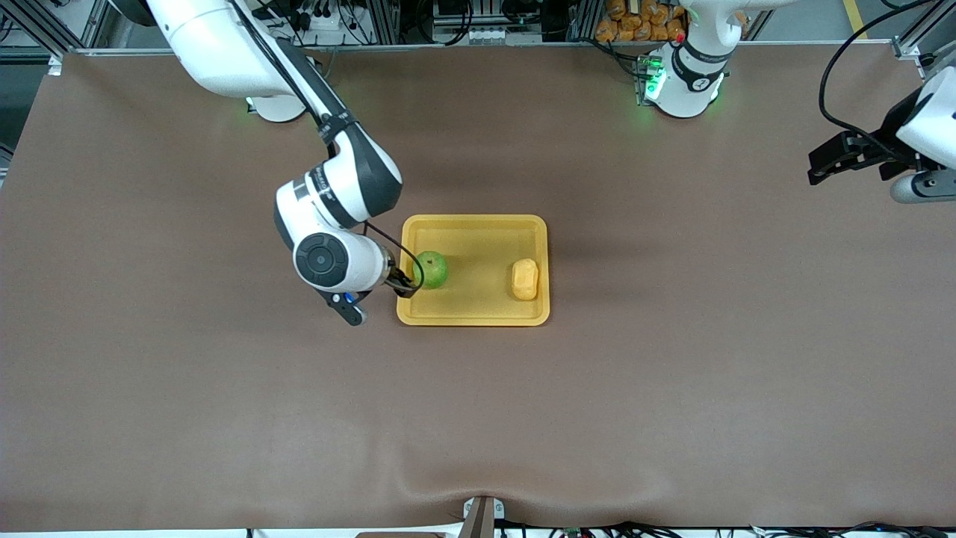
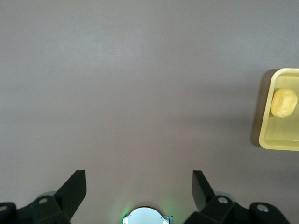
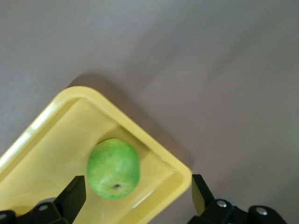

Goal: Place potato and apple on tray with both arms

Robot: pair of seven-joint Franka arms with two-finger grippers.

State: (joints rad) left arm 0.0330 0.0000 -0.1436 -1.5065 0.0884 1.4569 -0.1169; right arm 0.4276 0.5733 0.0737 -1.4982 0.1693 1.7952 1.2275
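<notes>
the tray (image 1: 473, 224) sits about mid-table, a yellow-orange rectangle with a low rim, on the brown table cover (image 1: 672, 388).

the apple (image 1: 431, 270) lies inside the tray at the end toward the right arm, close to the rim there. in the right wrist view the apple (image 3: 113, 168) rests on the tray floor with its stem dimple showing; it sits near a rounded corner of the tray (image 3: 74, 95).

the potato (image 1: 525, 279) lies inside the tray too, at the end toward the left arm, close to that rim. apple and potato are well apart, with bare tray floor between them. the left wrist view catches the potato (image 2: 283, 102) in the tray's (image 2: 265, 140) end, off at the frame edge.

right gripper (image 1: 403, 285): over the tray's edge at the right arm's end, just beside the apple. in its wrist view the two fingers (image 3: 72, 195) stand wide apart, and the apple lies between them and lower down, with nothing clamped. jaws spread, empty.

left gripper (image 1: 829, 161): up in the air over bare table cover at the left arm's end of the table, well apart from the tray. this arm is moving slowly. in its wrist view the fingers (image 2: 74, 189) are spread wide with only cover between them, holding nothing.

both task items are on the tray.
</notes>
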